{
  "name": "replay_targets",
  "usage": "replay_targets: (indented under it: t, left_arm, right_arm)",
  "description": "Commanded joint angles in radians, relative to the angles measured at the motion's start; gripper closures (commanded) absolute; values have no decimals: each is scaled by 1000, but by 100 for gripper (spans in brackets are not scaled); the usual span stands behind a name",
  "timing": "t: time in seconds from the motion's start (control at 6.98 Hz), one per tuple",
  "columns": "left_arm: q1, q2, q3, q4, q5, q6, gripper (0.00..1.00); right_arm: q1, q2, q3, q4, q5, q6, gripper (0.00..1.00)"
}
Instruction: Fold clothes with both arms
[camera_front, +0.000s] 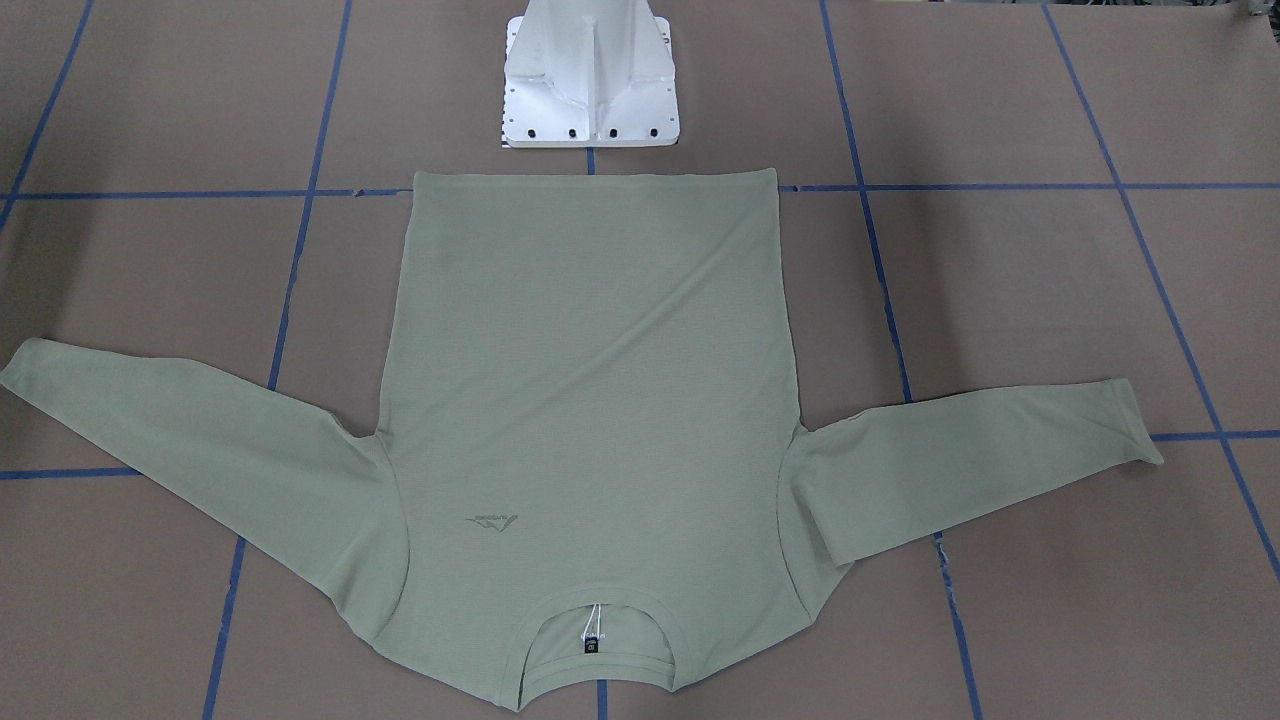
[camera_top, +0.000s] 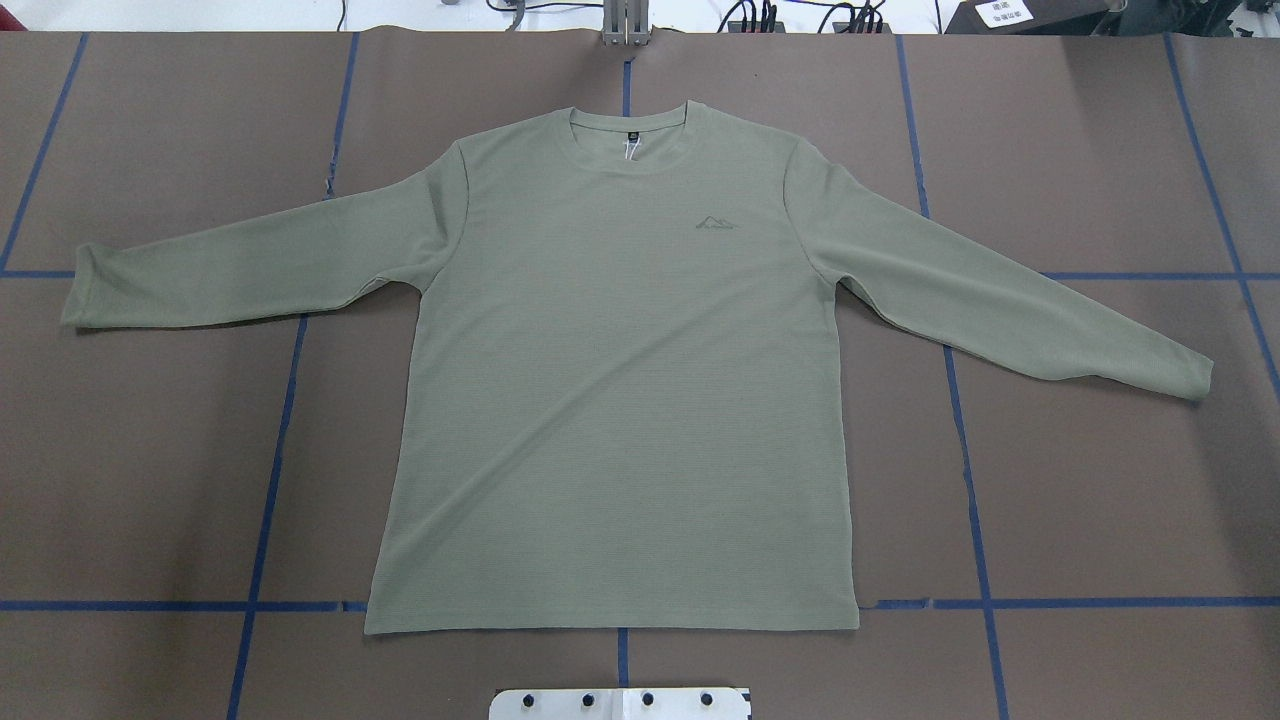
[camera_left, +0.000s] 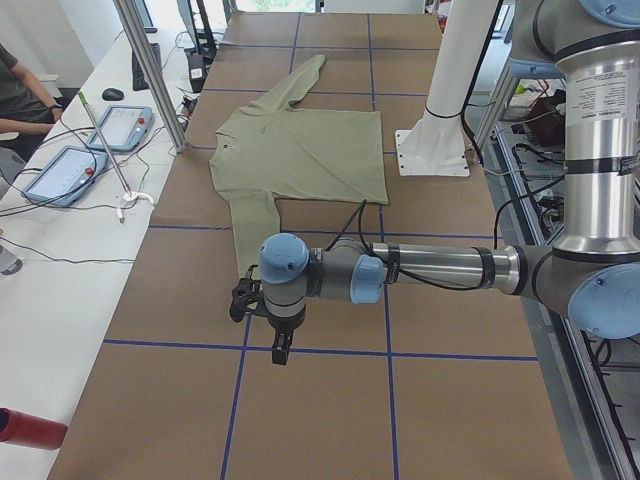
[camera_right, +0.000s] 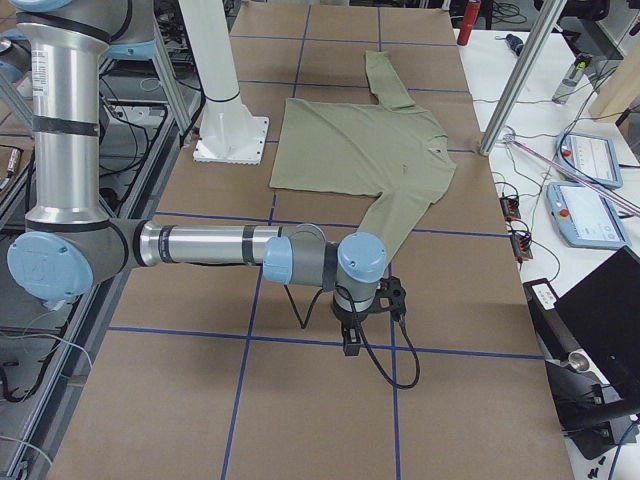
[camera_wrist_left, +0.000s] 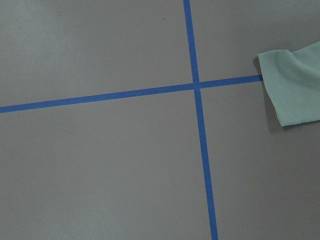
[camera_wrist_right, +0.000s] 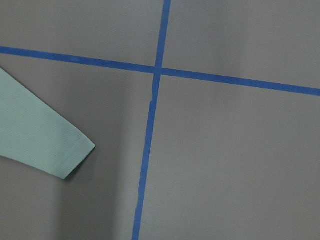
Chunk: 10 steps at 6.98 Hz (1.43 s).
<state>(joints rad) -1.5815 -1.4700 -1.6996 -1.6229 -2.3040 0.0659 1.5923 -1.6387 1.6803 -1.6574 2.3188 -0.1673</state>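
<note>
The clothes are one pale sage-green long-sleeved shirt (camera_top: 620, 380) lying flat and face up on the brown table, sleeves spread, collar away from the robot's base. In the front view the shirt (camera_front: 590, 380) has its collar nearest the camera. The left arm's gripper (camera_left: 283, 350) hangs past the end of one sleeve, above the table; I cannot tell whether it is open or shut. The right arm's gripper (camera_right: 350, 343) hangs past the other sleeve's end, state also unclear. One sleeve cuff (camera_wrist_left: 295, 85) shows in the left wrist view and the other cuff (camera_wrist_right: 45, 140) in the right wrist view, with no fingers in either.
The white pedestal base (camera_front: 590, 80) stands just behind the shirt's hem. Blue tape lines (camera_top: 270, 450) grid the brown table. A side bench holds tablets (camera_left: 65, 172) and a red bottle (camera_left: 30, 425); a seated person (camera_left: 15, 90) is beside it.
</note>
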Motion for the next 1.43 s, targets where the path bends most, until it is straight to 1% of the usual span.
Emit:
replay_targets:
  t: [0.0, 0.14, 0.29, 0.43, 0.57, 0.72, 0.86, 1.0, 1.29]
  left_arm:
    - [0, 2, 0, -5, 0, 2, 0]
    - [0, -6, -2, -6, 0, 0, 0]
    - [0, -15, -12, -11, -2, 0, 0]
    - [0, -29, -44, -15, -2, 3, 0]
    - [0, -29, -73, -20, -2, 5, 0]
    - [1, -29, -90, -38, -2, -9, 0]
    - [3, -67, -94, -58, -15, -11, 0]
    - [5, -65, -82, -72, -75, -8, 0]
    - [8, -75, -69, -74, -162, -9, 0]
  right_arm:
    - [2, 2, 10, -4, 4, 9, 0]
    - [-3, 8, 7, 4, 11, 15, 0]
    - [-3, 13, 15, 8, 37, 15, 0]
    - [-11, 14, 16, 10, 50, 12, 0]
    - [-44, 55, 15, 10, 44, 15, 0]
    - [-46, 148, 10, 1, 45, 18, 0]
    - [-84, 148, 1, 8, 47, 20, 0]
    - [-138, 167, -17, 75, 47, 25, 0]
    - [-166, 149, -86, 300, 53, 168, 0]
